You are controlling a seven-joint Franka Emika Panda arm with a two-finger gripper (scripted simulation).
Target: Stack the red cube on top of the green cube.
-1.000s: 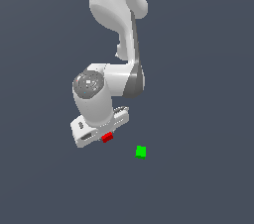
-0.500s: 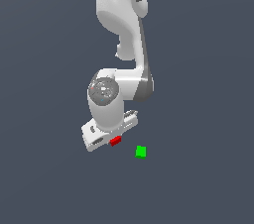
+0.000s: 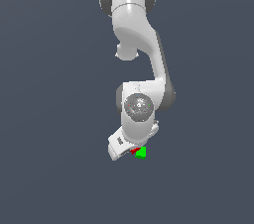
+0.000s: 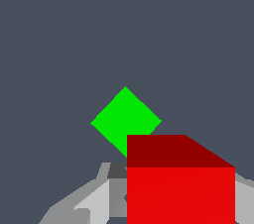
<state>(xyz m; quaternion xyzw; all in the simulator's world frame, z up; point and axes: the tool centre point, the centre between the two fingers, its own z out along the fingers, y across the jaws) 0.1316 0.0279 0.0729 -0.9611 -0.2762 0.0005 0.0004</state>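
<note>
1. Since the earlier frames the arm had swung toward the exterior view's right, carrying the red cube (image 3: 134, 150) from a spot well apart from the green cube (image 3: 142, 153) to just beside it; green itself hadn't shifted.
2. Gripper (image 3: 130, 149) was closed on the red cube. In the wrist view red (image 4: 180, 188) sat between pale finger bodies on both sides, so it was held, not resting.
3. Location: in the exterior view only a sliver of red showed under the white hand, touching green's outline in the picture. Couldn't tell real contact or height gap from that angle.
4. In the wrist view the green cube (image 4: 126, 120) was seen as a diamond, rotated relative to red's square-on face, partly hidden behind red's near corner. My read: not yet centred over green; some lateral offset was left.
5. Handling, as a judgement: both cubes looked rigid, plain, flat-faced and tiny against the hand, so probably very light. No crush risk, but easy to knock.
6. Flat parallel faces suited the pinch as taken, on two opposite sides, near mid-height, leaving the bottom face free to seat.
7. Risk: green, being that light, would likely skid if red's edge or a fingertip clipped it on the way down. Yaw mismatch between the two could leave overhanging corners; tolerable if centres lined up.
8. Stack wasn't done yet.
</note>
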